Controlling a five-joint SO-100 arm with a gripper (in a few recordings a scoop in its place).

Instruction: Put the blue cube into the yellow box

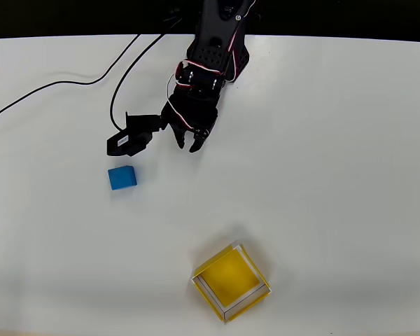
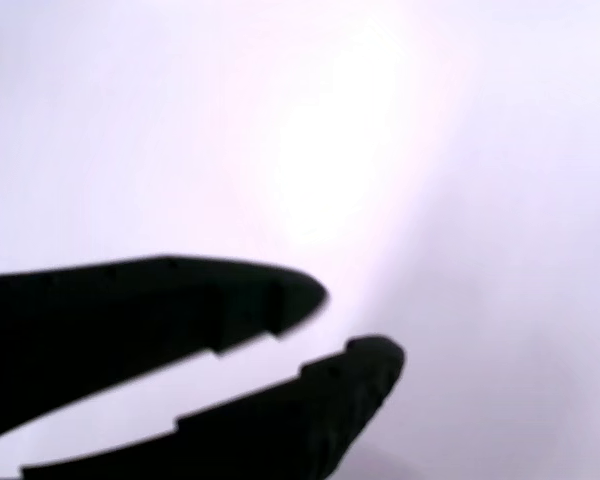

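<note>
A: Overhead view, pre-grasp by the look of it. The gripper [image 1: 187, 142] hangs over bare table near the top, w/ the blue cube [image 1: 122, 178] sitting flat on the table, down and to the left of it, near but apart.

B: Fingers?

A: Wrist view shows the gripper [image 2: 365, 325] w/ its 2 dark fingers [image 2: 270, 295] nearly together at the tips, just a thin slit of light between them. Nothing held, only white table behind.

B: So why's the cube there, untouched?

A: My read: it's parked in open space so the arm can drop on it from above. The yellow box [image 1: 231, 282] is well apart, at the bottom edge, turned diamond-wise, open top up, nothing in it. 1 cube, 1 box, step 1 not yet done.

B: Anything in the way?

A: The wrist camera block [image 1: 129, 137] juts out left of the gripper, just above the cube, so it could crowd a descent. A black cable [image 1: 70, 82] loops across the top left, clear of the cube. Between cube and box it's plain table [image 1: 350, 175]. Fingers would need to spread wider first, I'd say.
</note>
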